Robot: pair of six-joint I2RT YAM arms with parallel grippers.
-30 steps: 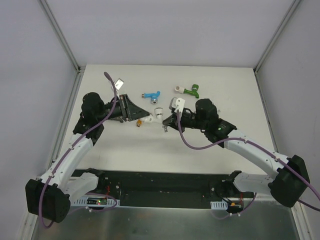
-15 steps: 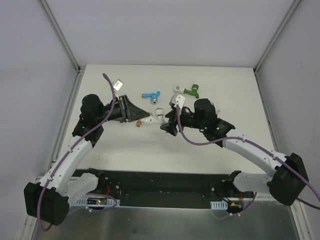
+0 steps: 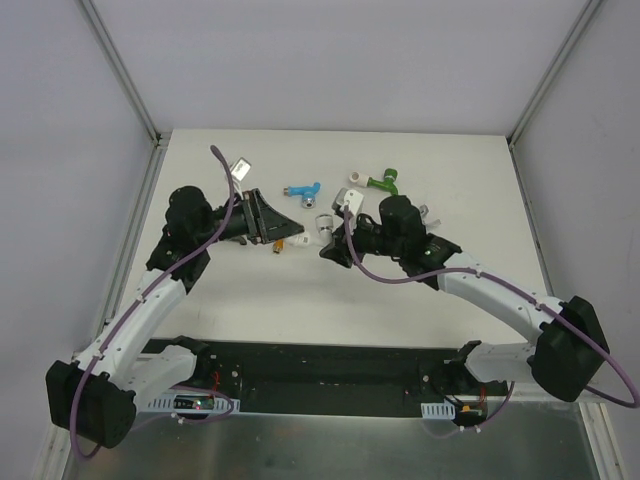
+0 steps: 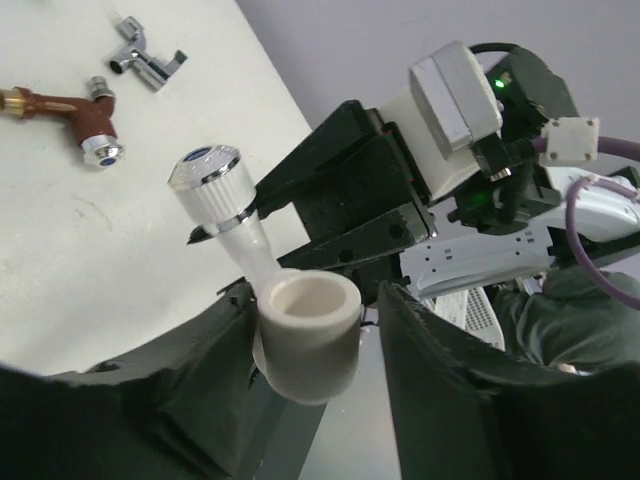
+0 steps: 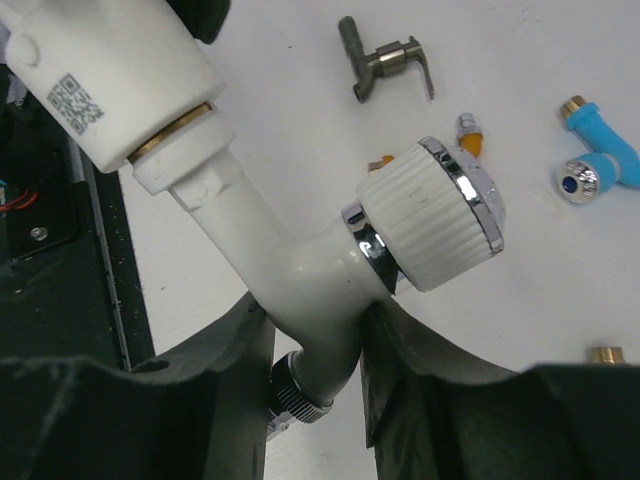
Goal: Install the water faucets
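Note:
My right gripper [image 5: 315, 315] is shut on the bent body of the white faucet [image 5: 300, 260], whose ribbed knob points away to the right. The faucet's brass end sits in the short white pipe fitting [image 5: 110, 80]. In the left wrist view that fitting [image 4: 305, 335] stands between the jaws of my left gripper [image 4: 315, 295]. It touches the left finger, and a gap shows at the right finger. From above, the two grippers [image 3: 292, 238] [image 3: 330, 245] meet at mid-table around the white faucet [image 3: 322, 228].
Loose on the table lie the blue faucet [image 3: 303, 190], green faucet [image 3: 381, 184], orange faucet [image 3: 279, 244], grey faucet [image 5: 385, 60] and brown faucet [image 4: 75, 110]. Frame posts stand at the back corners.
My right wrist has swung left and turned, and my right gripper has closed on the white faucet. My left arm has stayed nearly in place.

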